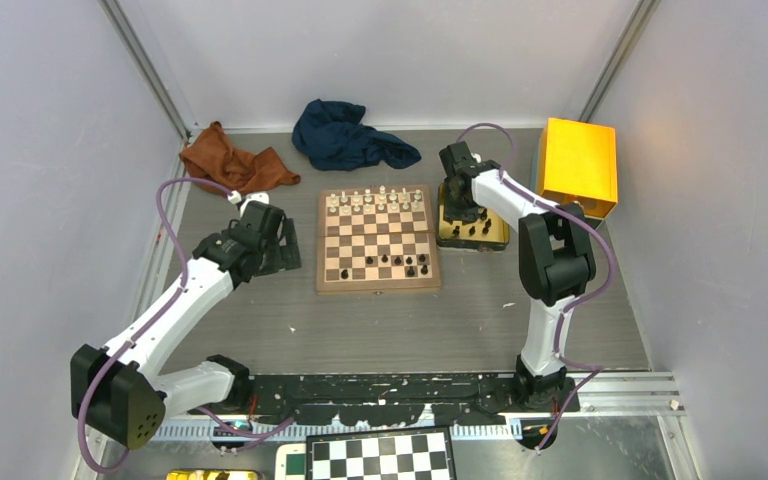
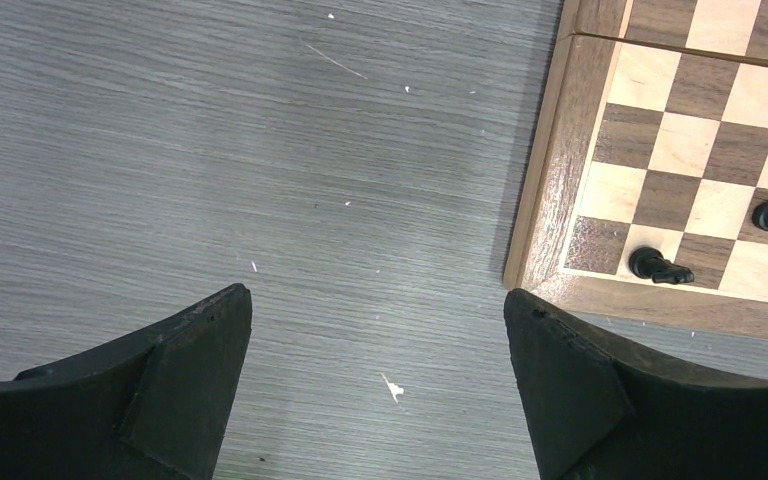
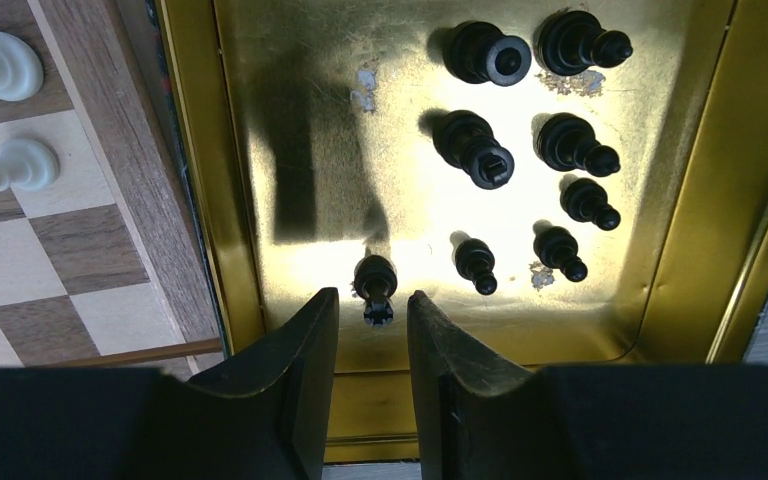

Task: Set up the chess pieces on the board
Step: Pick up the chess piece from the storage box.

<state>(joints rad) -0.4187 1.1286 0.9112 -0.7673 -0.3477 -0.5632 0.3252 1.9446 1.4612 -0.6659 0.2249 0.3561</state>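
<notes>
— Fingers (image 3: 300, 360) of the right gripper (image 3: 372, 297)?
— Half open, gripping nothing; I set them astride one black piece (image 3: 374, 274), six o'clock in the gold tray (image 3: 195, 150), to pinch it. The board (image 3: 130, 150) lies at nine o'clock.

Inspection finding: no legible text, label, brand mark, number or sign in any of the three views. The board (image 1: 377, 285) shows a plain wooden rim with no readable marking. The gold tin tray (image 3: 195, 170) has pale scuffed patches on its floor, possibly worn print, too blurred to read.
</notes>
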